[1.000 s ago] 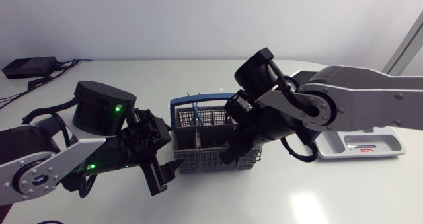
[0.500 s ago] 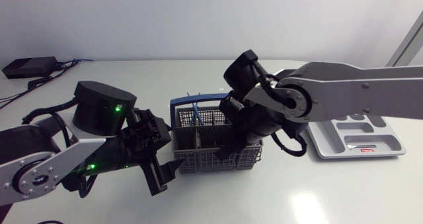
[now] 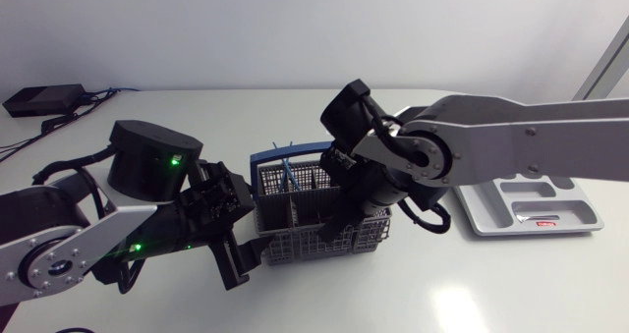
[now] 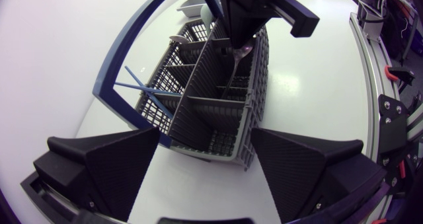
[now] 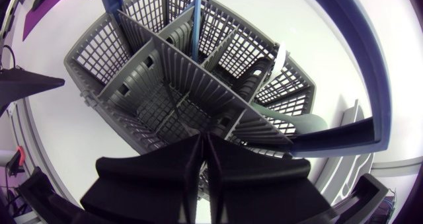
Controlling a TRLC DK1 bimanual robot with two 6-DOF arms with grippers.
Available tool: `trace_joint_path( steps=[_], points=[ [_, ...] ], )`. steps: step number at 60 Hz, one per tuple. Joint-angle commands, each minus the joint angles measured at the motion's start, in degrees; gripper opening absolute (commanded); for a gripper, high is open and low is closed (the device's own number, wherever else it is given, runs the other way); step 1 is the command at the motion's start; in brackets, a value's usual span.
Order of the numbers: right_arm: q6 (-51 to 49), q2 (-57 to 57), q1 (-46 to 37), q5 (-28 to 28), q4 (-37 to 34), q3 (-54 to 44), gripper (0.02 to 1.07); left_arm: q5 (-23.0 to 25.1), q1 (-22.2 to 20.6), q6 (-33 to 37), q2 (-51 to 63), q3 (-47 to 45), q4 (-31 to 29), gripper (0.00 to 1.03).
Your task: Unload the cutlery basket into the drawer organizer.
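The right gripper (image 5: 203,137) is low over a middle compartment of the cutlery basket (image 3: 295,240), fingers pressed narrow, I judge on the spoon (image 4: 239,52) just under it. The left gripper (image 4: 205,139) gapes wide around the basket's near end. This looks like the pick-up step. Next should be a straight lift, then a carry to the drawer organizer (image 3: 491,225), well apart from both grippers.

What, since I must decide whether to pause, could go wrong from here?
The right gripper seems shut on a spoon inside the basket. The left gripper is open at the basket's end, not holding it, so a snagging spoon could tip it.
Blue sticks lean nearby; the lift might knock them out.
The handle arches overhead and could be struck.
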Motion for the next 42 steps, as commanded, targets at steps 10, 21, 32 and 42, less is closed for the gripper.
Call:
trace_joint_path(
  steps=[10,21,32,42],
  points=[
    [-4.3,-1.9,5.0,4.4,-0.4,2.6,0.09,-0.4,-0.6,-0.4,0.1,-1.2,0.3,0.96],
    [-7.9,-4.1,7.8,8.6,-0.5,3.3,0.09,-0.4,-0.7,-0.2,1.1,-1.9,1.5,0.96],
    [-13.3,-8.0,12.1,11.9,-0.3,2.1,0.09,-0.6,-0.7,0.1,1.0,-1.6,1.6,0.96],
    [-17.7,-12.9,13.3,12.5,-0.4,0.9,0.09,-1.7,-1.5,0.7,0.7,0.8,0.9,0.96]
  ],
)
